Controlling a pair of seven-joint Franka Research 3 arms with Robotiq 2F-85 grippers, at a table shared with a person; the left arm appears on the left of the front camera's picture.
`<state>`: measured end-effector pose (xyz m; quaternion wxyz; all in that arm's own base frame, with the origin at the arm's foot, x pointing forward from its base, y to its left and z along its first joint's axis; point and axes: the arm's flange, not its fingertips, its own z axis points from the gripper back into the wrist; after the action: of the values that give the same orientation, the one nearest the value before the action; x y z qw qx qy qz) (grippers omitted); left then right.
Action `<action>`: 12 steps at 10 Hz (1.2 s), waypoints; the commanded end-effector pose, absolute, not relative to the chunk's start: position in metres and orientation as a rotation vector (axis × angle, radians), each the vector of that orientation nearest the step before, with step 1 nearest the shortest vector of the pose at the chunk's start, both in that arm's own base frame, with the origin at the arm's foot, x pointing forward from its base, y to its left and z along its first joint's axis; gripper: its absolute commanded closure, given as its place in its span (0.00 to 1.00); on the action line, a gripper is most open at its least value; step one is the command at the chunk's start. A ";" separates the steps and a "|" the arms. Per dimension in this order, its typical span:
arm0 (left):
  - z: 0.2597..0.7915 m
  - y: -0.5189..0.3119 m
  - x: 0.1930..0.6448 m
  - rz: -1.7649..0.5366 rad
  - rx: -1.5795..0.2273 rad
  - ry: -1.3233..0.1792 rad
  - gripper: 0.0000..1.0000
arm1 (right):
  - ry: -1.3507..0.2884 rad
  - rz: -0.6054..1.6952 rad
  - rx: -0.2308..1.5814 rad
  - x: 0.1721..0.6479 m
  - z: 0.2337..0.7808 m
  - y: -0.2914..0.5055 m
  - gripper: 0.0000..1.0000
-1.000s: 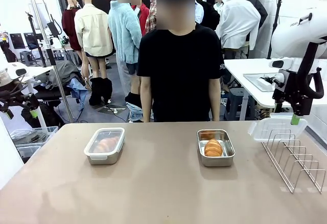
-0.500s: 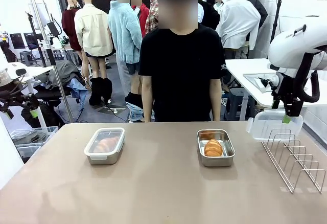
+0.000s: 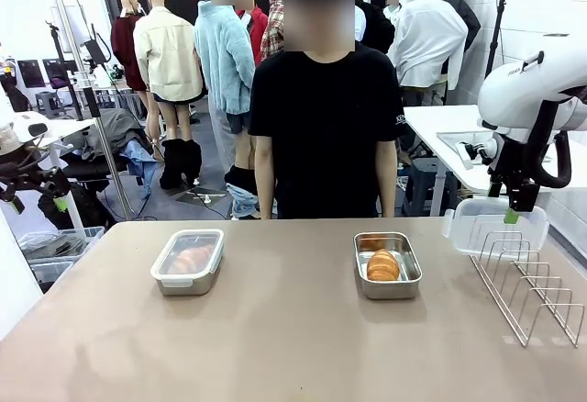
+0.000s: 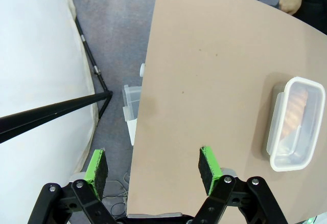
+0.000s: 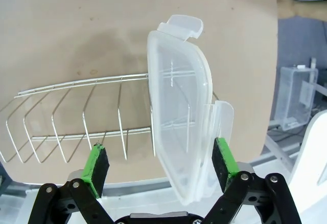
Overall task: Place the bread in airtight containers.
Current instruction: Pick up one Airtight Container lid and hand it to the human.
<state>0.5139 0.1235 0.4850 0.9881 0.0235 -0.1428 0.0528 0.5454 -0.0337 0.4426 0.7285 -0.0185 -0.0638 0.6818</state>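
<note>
Bread sits in both tins on the tabletop (image 3: 275,329). Toward the left edge, one croissant (image 3: 191,258) lies inside the lidded container (image 3: 188,261), its clear lid closed over the steel tin. In my left wrist view that same container shows at the right, flat on the tabletop, with the croissant dim through the plastic.

My left fingers (image 4: 153,165) hang spread wide over the tabletop's left edge, green pads (image 4: 209,163) well apart and pinching nothing; one pad is over the floor beside the tabletop, the other over the bare tan surface.

Right of centre, near the far edge and in front of the person (image 3: 323,127) in black, the open tin (image 3: 386,264) holds a golden croissant (image 3: 382,265) in plain sight, with its brown reflection just behind it in the tin's far wall.

Farther right, the wire rack (image 3: 527,283) stands along the right edge. The clear lid (image 3: 495,225) of the open tin leans at the rack's far end, tilted up with its snap flaps sticking out.

My right fingers (image 5: 159,163) are above that lid, spread wide, pads (image 5: 97,162) on either side of it. The right-hand pad looks close against a flap of the lid, but I cannot tell whether it touches. In the front view my right arm comes down from the upper right with a green tip just over the lid.
</note>
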 end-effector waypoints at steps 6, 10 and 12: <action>0.487 0.123 0.514 0.114 0.057 -0.288 0.08 | -0.087 1.466 0.000 0.563 0.430 -0.042 0.00; 0.487 0.123 0.514 0.114 0.057 -0.288 0.08 | -0.102 1.481 -0.035 0.560 0.452 -0.046 0.00; 0.487 0.123 0.514 0.114 0.057 -0.288 0.08 | -0.100 1.491 -0.019 0.565 0.454 -0.046 0.00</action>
<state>0.5139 0.1235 0.4850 0.9881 0.0235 -0.1428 0.0528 0.5621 -0.0458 0.4537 0.7367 -0.0122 -0.0568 0.6738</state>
